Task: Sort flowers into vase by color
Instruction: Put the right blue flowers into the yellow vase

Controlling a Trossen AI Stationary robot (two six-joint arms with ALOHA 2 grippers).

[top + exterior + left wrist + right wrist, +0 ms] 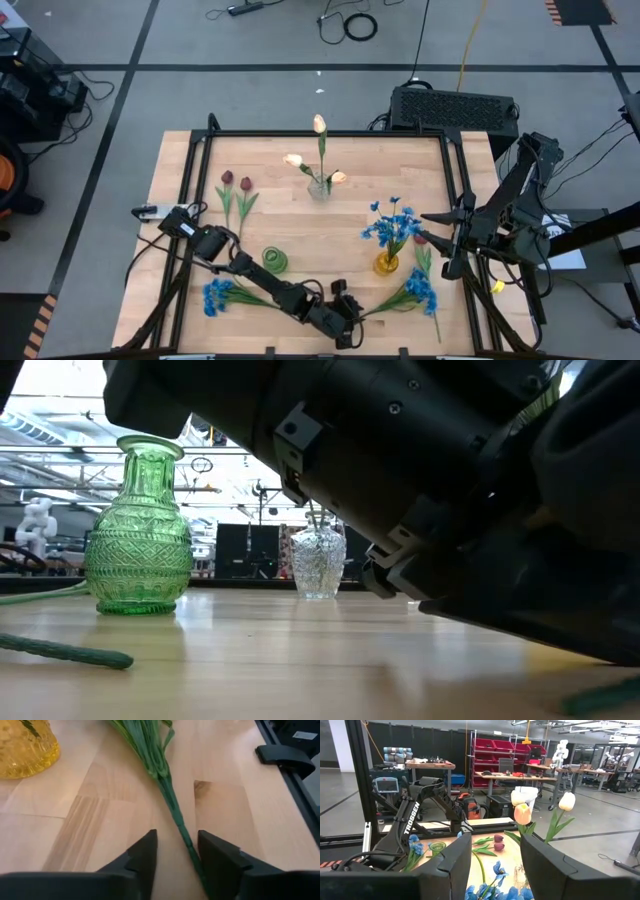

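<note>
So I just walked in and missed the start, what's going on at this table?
The robot is sorting flowers into vases by colour. The left end effector is down at the table's near edge, open, with its fingers either side of the stem of a loose blue flower. The right end effector hangs open beside the yellow vase, which holds blue blooms. Cream tulips stand in the clear vase; the green vase holds none. Three red tulips and another blue flower lie loose.

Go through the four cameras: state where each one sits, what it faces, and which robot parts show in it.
High: overhead, straight down on the table; both arms show.
Low: tabletop height, facing the green vase and clear vase; a dark arm fills the right.
Left wrist: over the left pincer, open astride a green stem, beside the yellow vase.
Right wrist: behind the open right pincer, facing cream tulips and the other arm.
Shared: the yellow vase appears in high and left wrist.
</note>
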